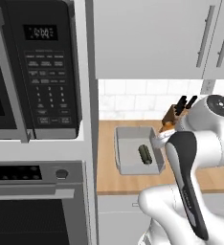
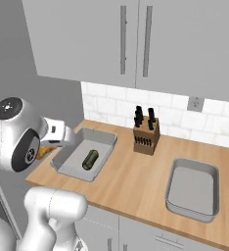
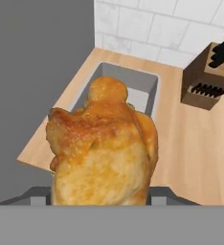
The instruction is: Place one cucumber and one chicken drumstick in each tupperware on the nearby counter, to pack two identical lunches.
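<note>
counter [image 2: 136, 186]: long wooden top, both boxes sit on it, well apart, knife block between them toward the far wall.
left tupperware [image 2: 104, 138]: near the counter's left end. One cucumber [image 2: 90, 160] lies in it, roughly mid-floor. No drumstick in it yet.
right tupperware [image 2: 171, 190]: near the front edge, right of the knife block. Nothing in it.
drumstick [image 3: 102, 148]: up in the air at the left end of the counter, in front of the left box, not over the box floor yet. Hand view looks past it at the box beyond.
gripper [image 3: 100, 201]: clamped on the drumstick, meat fills the gap between the tips. In the right base view a bit of orange shows [image 2: 42, 151] under the hand.
progress: my read, early. One of four items placed, second one in hand. Left: drop this drumstick in the left box, then a second cucumber and second drumstick into the right box. Neither of those two shows here.
knife block [image 2: 146, 133]: right of the left box, clear of the drop path.
wall side: tall oven cabinet with microwave [image 1: 35, 67] and oven [image 1: 32, 201] flanks the counter's left end, close to the arm. Tight swing room there, I'd guess.
obstruction: cucumber takes the box's middle, so drop space is beside it.
</note>
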